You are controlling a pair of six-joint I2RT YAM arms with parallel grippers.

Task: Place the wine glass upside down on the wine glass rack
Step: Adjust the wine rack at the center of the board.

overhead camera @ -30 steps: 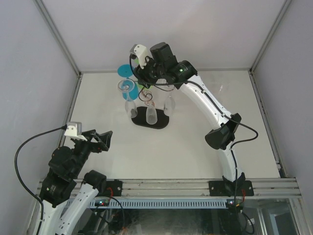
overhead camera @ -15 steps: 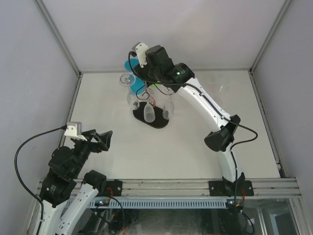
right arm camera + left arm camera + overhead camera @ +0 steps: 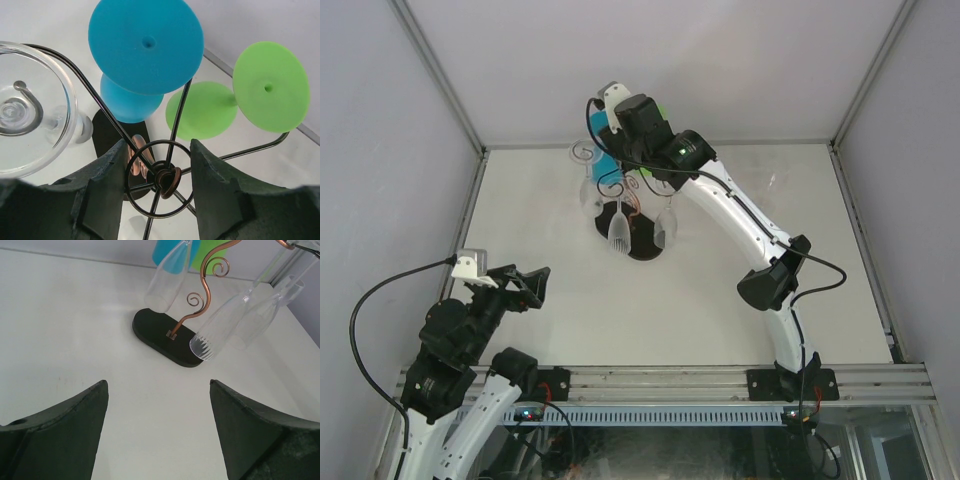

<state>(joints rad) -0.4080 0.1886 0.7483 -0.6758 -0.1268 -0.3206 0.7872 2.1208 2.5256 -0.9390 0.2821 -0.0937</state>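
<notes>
The wine glass rack (image 3: 642, 252) stands at the back of the table, with a black oval base (image 3: 165, 335) and a coppery stem. Several glasses hang upside down on its arms: clear ones (image 3: 618, 230), a blue one (image 3: 146, 45) and a green one (image 3: 270, 85). My right gripper (image 3: 157, 165) reaches down from above, and its fingers press both sides of the rack's top wire ring (image 3: 167, 177). In the top view it (image 3: 630, 140) sits over the rack. My left gripper (image 3: 157, 405) is open and empty, well above the table near the front left (image 3: 525, 285).
Grey walls close the table at the back and on both sides, and the rack is close to the back wall (image 3: 650, 70). An aluminium rail (image 3: 670, 380) runs along the near edge by the arm bases.
My right gripper has moved toward the back wall. The rack's top went with it, its base shifted a little to the right, and the hanging glasses swung. The left arm has not moved.
</notes>
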